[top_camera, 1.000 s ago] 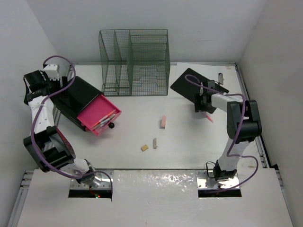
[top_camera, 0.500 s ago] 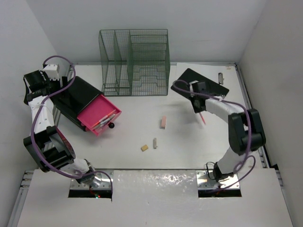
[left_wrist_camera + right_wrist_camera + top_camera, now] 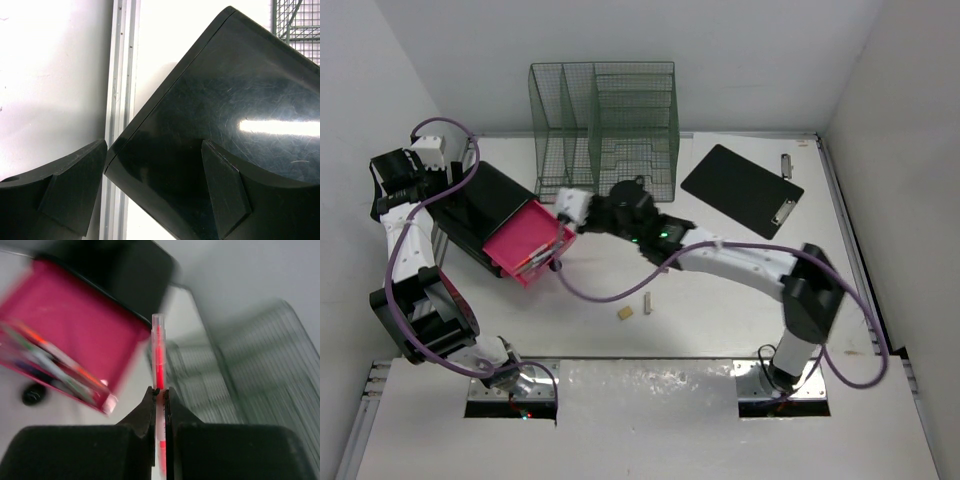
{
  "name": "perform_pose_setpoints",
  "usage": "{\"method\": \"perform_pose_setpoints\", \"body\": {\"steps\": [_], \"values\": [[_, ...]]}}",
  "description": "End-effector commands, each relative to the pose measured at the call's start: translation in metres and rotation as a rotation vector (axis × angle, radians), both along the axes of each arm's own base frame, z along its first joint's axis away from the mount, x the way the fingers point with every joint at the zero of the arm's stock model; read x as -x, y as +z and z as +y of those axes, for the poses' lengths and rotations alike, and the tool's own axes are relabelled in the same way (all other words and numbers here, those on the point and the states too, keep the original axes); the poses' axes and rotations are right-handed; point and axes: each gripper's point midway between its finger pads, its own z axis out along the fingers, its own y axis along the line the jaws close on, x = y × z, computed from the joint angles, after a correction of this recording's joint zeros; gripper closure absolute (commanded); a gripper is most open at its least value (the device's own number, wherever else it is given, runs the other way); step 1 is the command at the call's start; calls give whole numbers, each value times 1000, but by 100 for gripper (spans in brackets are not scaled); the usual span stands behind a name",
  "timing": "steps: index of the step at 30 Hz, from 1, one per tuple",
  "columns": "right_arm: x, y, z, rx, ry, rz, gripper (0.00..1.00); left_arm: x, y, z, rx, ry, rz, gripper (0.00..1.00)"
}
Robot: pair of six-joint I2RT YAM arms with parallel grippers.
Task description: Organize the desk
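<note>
The desk (image 3: 720, 310) is a white tabletop. My right gripper (image 3: 563, 215) reaches far left and hovers at the open pink drawer (image 3: 523, 238) of a black box (image 3: 485, 200). In the right wrist view, that gripper (image 3: 159, 392) is shut on a red pen (image 3: 158, 350), which points forward past the drawer (image 3: 75, 335). Several pens lie in the drawer. My left gripper (image 3: 395, 178) hangs over the box's back corner. It (image 3: 150, 185) is open, one finger off the box's edge and the other over the glossy top (image 3: 225, 100).
A green wire-mesh organizer (image 3: 605, 130) stands at the back, right behind my right wrist. A black clipboard (image 3: 740, 190) lies back right. A tan block (image 3: 625, 313) and a small stick (image 3: 647, 303) lie mid-desk. A metal rail (image 3: 120, 75) runs beside the box.
The right gripper closed on the red pen near the clipboard, then swung left across the desk with it to the pink drawer. The left arm has not moved.
</note>
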Motion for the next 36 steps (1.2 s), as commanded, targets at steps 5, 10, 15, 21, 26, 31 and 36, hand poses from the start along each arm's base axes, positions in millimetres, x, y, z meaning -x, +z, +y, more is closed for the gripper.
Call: {"method": "perform_pose_setpoints", "body": {"steps": [5,10,15,21,26,31,36], "values": [[22,-18,127,16,407,-47,100,15,-24,-2,7,8,100,25],[27,-40,150,5,444,23,100,16,-25,0,-5,7,106,25],[22,-56,151,22,419,55,100,15,-25,0,-4,7,103,25],[20,-61,148,26,386,77,71,13,-24,-1,8,7,96,25],[16,-38,143,-18,342,62,53,14,-24,-1,5,9,102,25],[6,3,116,-186,136,195,51,17,-26,-1,-2,5,111,25],[27,-10,64,-250,-47,448,48,15,-26,0,-1,6,107,25]]}}
